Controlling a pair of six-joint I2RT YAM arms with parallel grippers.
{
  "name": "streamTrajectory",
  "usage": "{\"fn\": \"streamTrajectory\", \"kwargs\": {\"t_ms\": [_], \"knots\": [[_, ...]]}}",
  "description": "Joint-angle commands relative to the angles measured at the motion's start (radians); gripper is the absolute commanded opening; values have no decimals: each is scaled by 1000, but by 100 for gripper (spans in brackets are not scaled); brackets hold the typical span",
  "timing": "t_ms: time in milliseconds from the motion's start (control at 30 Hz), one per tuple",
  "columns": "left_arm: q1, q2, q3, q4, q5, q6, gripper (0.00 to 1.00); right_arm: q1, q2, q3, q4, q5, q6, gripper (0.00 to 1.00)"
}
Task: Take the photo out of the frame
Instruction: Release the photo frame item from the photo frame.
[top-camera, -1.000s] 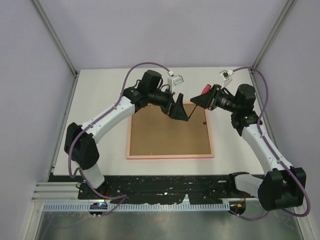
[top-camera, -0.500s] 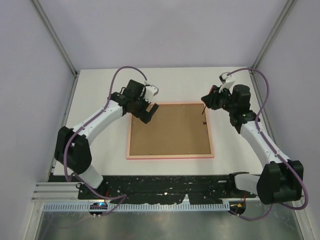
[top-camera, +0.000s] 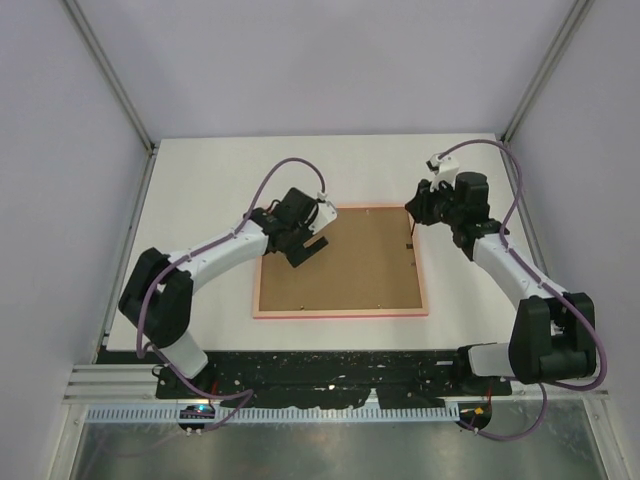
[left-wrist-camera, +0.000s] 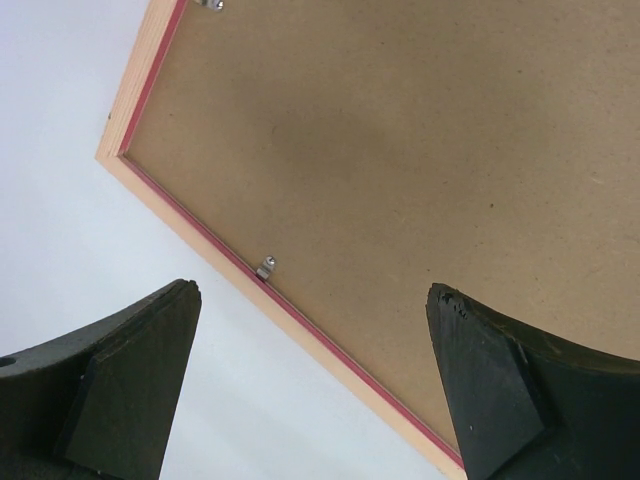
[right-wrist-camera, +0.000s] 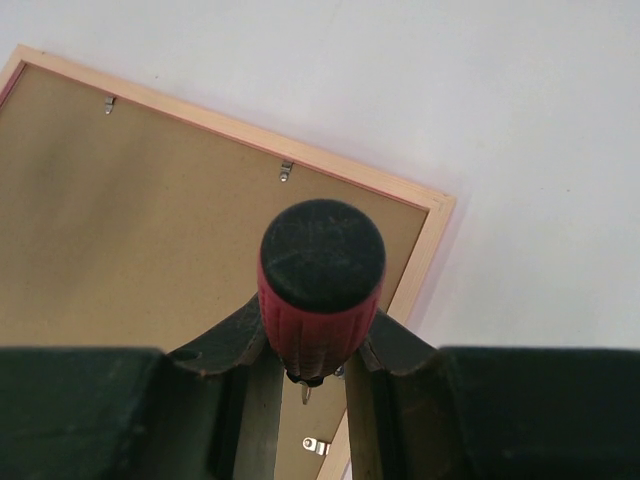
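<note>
From above, the frame (top-camera: 340, 313) lies back side up on the white table (top-camera: 200, 180), its pink rim around the brown backing board (top-camera: 345, 265). The photo does not show, as the board covers the frame's opening. The left gripper (top-camera: 308, 243) hangs over the frame's far-left corner and the right gripper (top-camera: 415, 205) over its far-right corner. In the left wrist view, the left gripper (left-wrist-camera: 315, 340) has its fingers (left-wrist-camera: 130, 390) spread wide with nothing between them. It looks down on the frame's rim (left-wrist-camera: 200, 243), where a small metal clip (left-wrist-camera: 266, 267) sits on the board's edge. In the right wrist view, the right gripper (right-wrist-camera: 310, 350) is clamped on a red-handled tool (right-wrist-camera: 320, 290) with a black cap. The tool's metal tip points down just inside the frame's corner (right-wrist-camera: 425, 215), near more clips (right-wrist-camera: 286, 171) along the rim.
</note>
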Motion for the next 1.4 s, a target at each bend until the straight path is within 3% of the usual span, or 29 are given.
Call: {"fn": "streamTrajectory", "kwargs": {"t_ms": [0, 167, 333, 567, 833, 1033, 1367], "knots": [[-30, -29, -27, 75, -29, 51, 100, 2, 18, 12, 39, -81, -40, 8], [-104, -88, -67, 71, 91, 103, 100, 2, 0, 8, 25, -78, -67, 7], [-226, -125, -81, 0, 275, 205, 100, 16, 15, 55, -109, -65, -83, 8], [-357, -86, -61, -45, 359, 246, 100, 19, 18, 6, -80, -31, -86, 8], [-378, -63, -78, -63, 481, 206, 100, 20, -3, -23, -107, -116, -188, 8], [-392, -3, -69, -78, 534, 191, 100, 20, -87, -170, 3, -213, -369, 8], [-395, 67, -53, -61, 530, 165, 95, 22, -146, -268, 91, -296, -365, 8]]}}
